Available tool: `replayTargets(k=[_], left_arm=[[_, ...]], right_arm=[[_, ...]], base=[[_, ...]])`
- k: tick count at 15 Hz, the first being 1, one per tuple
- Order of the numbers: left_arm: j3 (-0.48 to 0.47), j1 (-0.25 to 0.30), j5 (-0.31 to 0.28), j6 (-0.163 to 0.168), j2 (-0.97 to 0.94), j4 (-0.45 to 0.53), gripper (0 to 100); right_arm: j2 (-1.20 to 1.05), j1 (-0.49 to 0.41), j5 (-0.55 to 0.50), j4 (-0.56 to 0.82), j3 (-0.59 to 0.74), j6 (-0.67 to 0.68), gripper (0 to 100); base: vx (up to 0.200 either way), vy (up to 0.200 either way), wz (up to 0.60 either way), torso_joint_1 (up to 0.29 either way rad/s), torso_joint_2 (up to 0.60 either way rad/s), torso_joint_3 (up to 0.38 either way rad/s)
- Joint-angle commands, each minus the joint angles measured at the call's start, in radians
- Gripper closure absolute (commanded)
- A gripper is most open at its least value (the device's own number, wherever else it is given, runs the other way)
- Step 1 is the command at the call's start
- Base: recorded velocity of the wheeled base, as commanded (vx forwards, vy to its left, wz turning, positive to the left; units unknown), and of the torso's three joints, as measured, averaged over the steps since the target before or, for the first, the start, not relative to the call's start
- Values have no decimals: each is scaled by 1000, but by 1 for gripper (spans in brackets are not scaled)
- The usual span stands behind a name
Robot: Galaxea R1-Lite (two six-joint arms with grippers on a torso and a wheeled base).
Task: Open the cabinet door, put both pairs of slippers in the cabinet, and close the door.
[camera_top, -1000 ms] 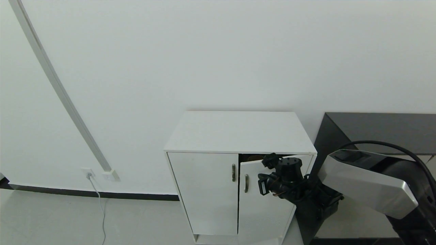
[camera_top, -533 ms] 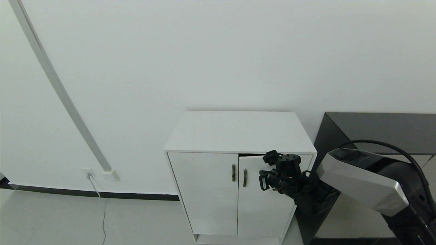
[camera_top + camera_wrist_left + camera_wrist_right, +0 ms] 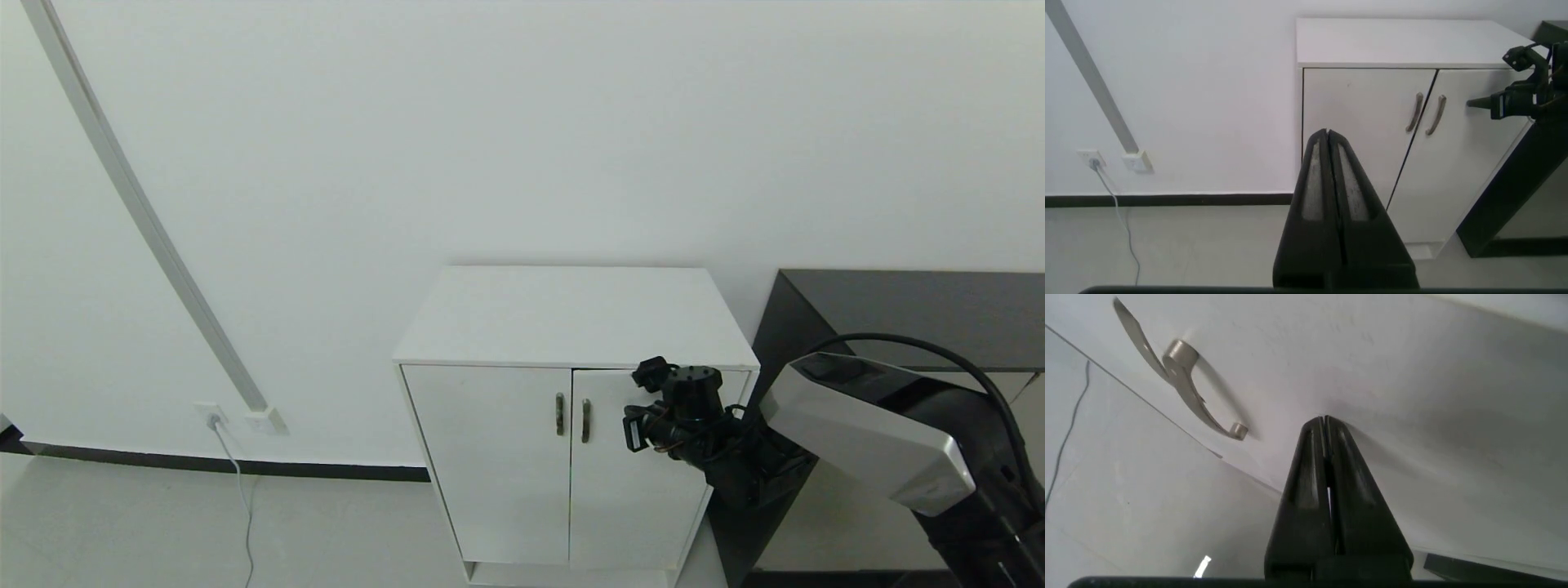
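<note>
Standing here, I can't see inside the cabinet [image 3: 571,318]: its two doors hide the interior, its foot runs off the head view's lower edge, and the right arm covers the upper outer corner of the right door [image 3: 629,506]. The dark furniture [image 3: 898,310] beside it is cut by the right edge, and the white cable [image 3: 245,506] trails off the bottom. The left claw [image 3: 1328,139] and right claw [image 3: 1325,429] are each cut off at the base by their wrist pictures' edges.
</note>
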Motion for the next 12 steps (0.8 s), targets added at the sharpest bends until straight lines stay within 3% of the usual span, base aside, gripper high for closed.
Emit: replayTargets(k=[1, 12], left_arm=[[0, 0, 0, 0, 0, 0, 100], [0, 2, 0, -2, 0, 0, 100]], right_arm=[[1, -1, 0, 2, -11, 0, 100], [8, -9, 0, 3, -23, 1, 100]], base=[[0, 0, 0, 0, 0, 0], [0, 0, 0, 0, 0, 0]])
